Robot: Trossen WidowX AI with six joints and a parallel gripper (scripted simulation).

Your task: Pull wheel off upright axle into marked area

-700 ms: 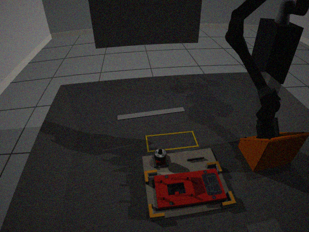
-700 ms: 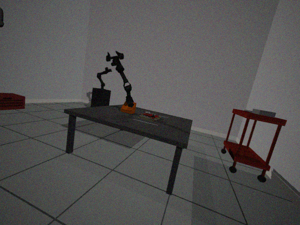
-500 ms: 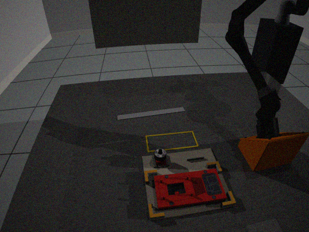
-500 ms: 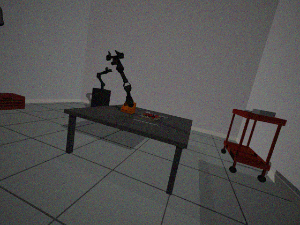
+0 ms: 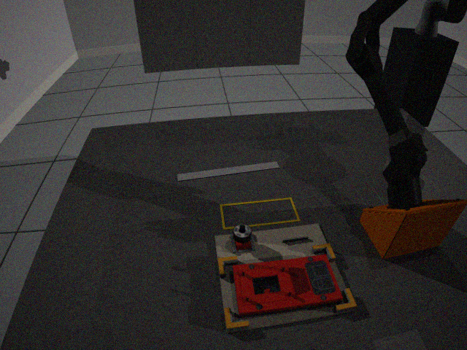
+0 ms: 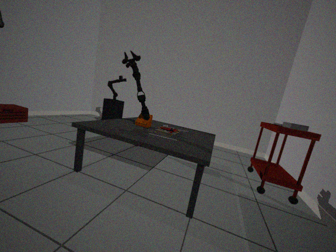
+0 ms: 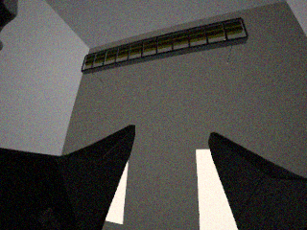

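High above the counter (image 6: 130,130), the arm (image 6: 139,89) stands nearly straight up from its orange base (image 6: 143,121), and the gripper (image 6: 131,55) at its tip points at the ceiling. Its two fingers are spread partway apart with nothing between them; from the wrist view grey wall and bright white panels show in the gap, with a long barred vent (image 7: 165,44) beyond the fingertips. They touch nothing.

Down on the counter, well apart from the gripper, the wheel (image 5: 241,230) sits on its upright axle (image 5: 243,244), a small silvery disc with a dark hole in the middle over a red stub. The axle stands at the far left corner of a pale board (image 5: 281,275). A red plate (image 5: 284,284) covers most of the near part of that board, with yellow brackets (image 5: 236,320) at its corners and a dark block (image 5: 319,278) set into its right side.

Just beyond the board, on the bare counter, lies the marked area (image 5: 259,212), a yellow-outlined rectangle. The wheel is just outside its near edge, not within it. Farther back a pale strip (image 5: 228,170) lies across the counter.

The orange base sits to the right of the board, near it but not touching. Off to one side on the tiled floor stands a red cart (image 6: 281,159) on black wheels. Behind the counter, a second dark arm (image 6: 115,86) rises from a black box (image 6: 112,108).
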